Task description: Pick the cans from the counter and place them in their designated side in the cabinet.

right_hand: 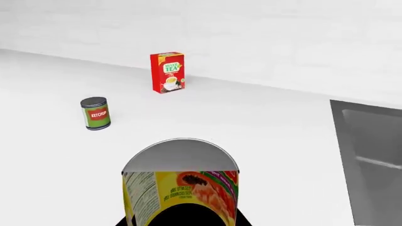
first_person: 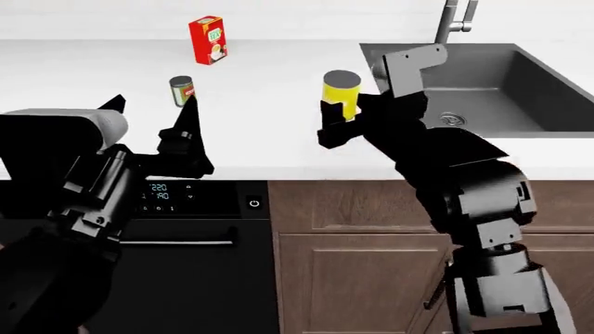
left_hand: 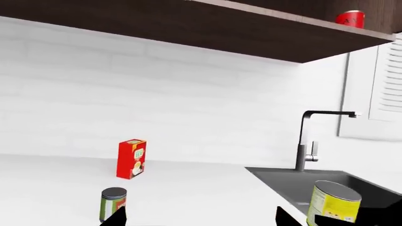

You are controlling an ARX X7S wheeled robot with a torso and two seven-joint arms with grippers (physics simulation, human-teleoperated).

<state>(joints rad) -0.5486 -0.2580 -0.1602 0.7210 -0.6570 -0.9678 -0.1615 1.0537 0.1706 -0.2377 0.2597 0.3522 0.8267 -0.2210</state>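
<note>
The yellow can (first_person: 341, 92) is held upright above the white bench (first_person: 269, 132), near its front part and just left of the dark grey sink (first_person: 483, 83). The right gripper (first_person: 336, 120) is at this can, its black jaws clamped on the lower body; in the right wrist view the can (right_hand: 180, 188) fills the foreground with its grey lid and a fruit picture on the label, and the jaws meet it at the bottom edge. The green ketchup can (first_person: 181, 90) stands upright farther left on the bench, well apart from the yellow one; its red label reads KETCHUP in the right wrist view (right_hand: 95, 113). The left gripper (first_person: 153, 118) is on the near side of the ketchup can, its two pointed black fingers spread wide apart, with nothing between them; in the head view the can shows in the gap between the tips, though whether they are level with it cannot be told. The left wrist view shows the ketchup can (left_hand: 112, 204) beside one fingertip and the yellow can (left_hand: 333, 201) towards the sink. A red tea box (first_person: 207, 40) stands upright near the back wall, behind the ketchup can. A silver tap (left_hand: 311, 139) rises behind the sink. Above, a dark wooden cabinet shelf (left_hand: 188, 28) carries a small red can (left_hand: 350, 19).
</note>
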